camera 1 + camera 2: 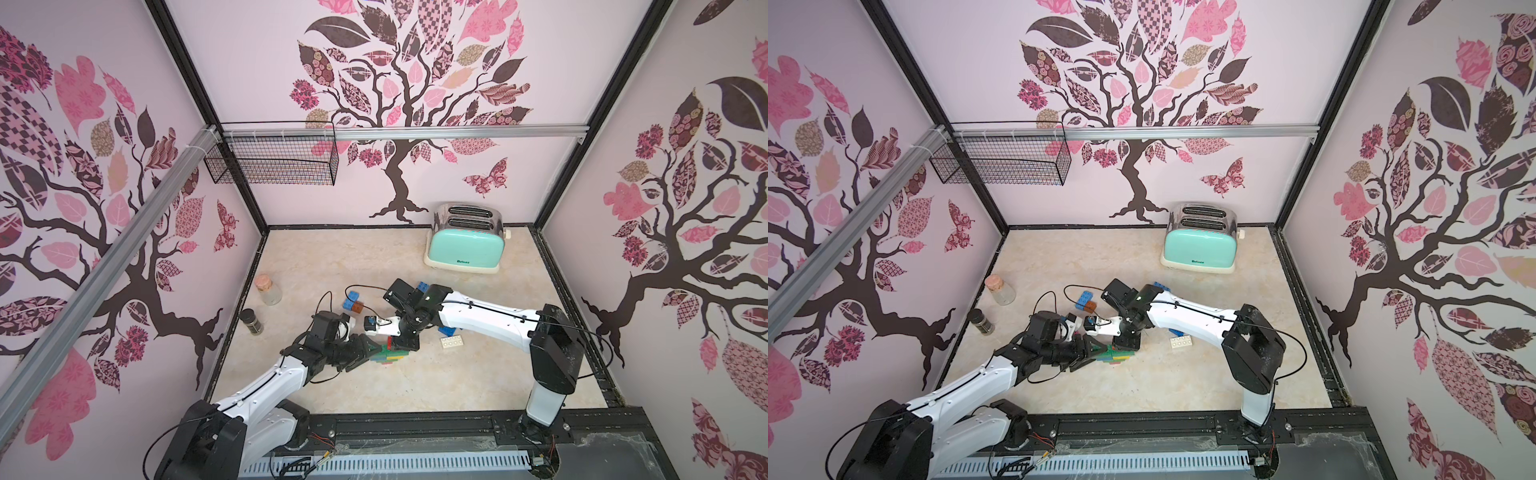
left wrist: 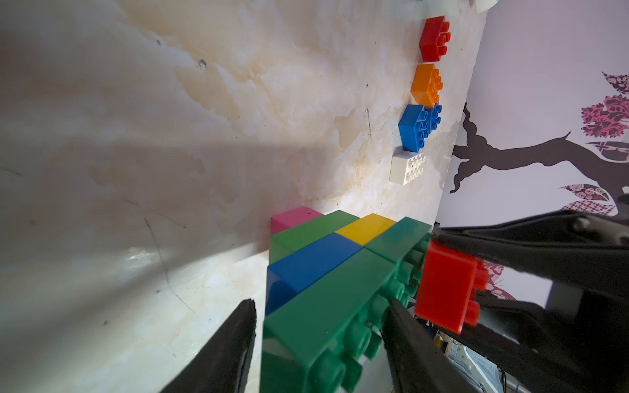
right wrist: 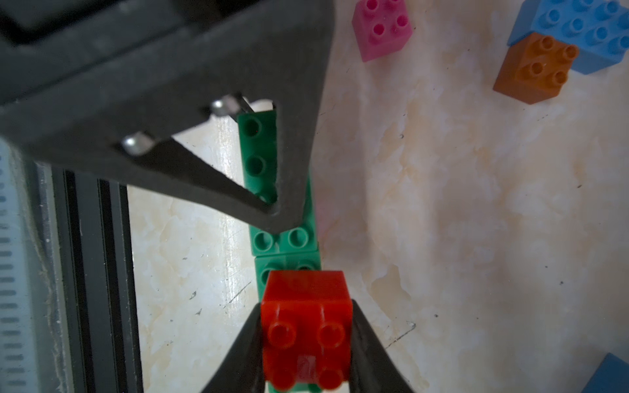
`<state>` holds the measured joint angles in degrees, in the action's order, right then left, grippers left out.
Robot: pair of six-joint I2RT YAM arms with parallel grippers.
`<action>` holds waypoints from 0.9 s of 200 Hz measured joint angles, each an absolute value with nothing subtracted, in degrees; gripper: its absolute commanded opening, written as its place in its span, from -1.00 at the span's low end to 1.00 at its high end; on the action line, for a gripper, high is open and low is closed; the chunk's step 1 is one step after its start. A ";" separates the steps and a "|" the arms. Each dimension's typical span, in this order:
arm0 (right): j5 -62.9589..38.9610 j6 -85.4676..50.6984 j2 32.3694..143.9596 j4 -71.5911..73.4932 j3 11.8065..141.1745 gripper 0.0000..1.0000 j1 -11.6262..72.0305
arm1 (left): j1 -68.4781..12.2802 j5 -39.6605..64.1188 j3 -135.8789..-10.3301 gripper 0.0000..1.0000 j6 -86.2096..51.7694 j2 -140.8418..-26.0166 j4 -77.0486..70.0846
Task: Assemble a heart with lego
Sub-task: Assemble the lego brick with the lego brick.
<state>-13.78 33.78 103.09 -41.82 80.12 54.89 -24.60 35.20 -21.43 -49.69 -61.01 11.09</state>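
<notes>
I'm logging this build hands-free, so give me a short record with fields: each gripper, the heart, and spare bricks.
left gripper: jaws either side of the partial heart, apparently gripping it
right gripper: shut on red brick
red brick: at the heart's green studded row; seating unclear
spare bricks: pink brick, orange brick, white brick, blue bricks, another red brick on the table

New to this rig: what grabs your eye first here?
Mid-table, both arms meet over a multicoloured lego brick assembly: the right gripper is shut on a small red square lego brick at its green row, which the left gripper straddles. A mint-green toaster stands at the back wall.
</notes>
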 measured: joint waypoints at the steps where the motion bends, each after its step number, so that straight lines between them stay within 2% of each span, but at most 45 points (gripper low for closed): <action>1: -13.78 33.76 103.09 -41.85 80.12 -0.36 54.92 | -24.60 35.20 -21.43 0.24 -49.69 -61.01 11.09; 180: -11.73 34.57 103.24 -41.19 79.07 -0.35 56.73 | -24.73 35.22 -21.43 0.24 -49.60 -61.34 10.52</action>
<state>-11.73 34.57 103.24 -41.19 79.07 56.73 -24.73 35.22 -21.43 -49.60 -61.34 10.52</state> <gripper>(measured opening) 0.361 0.621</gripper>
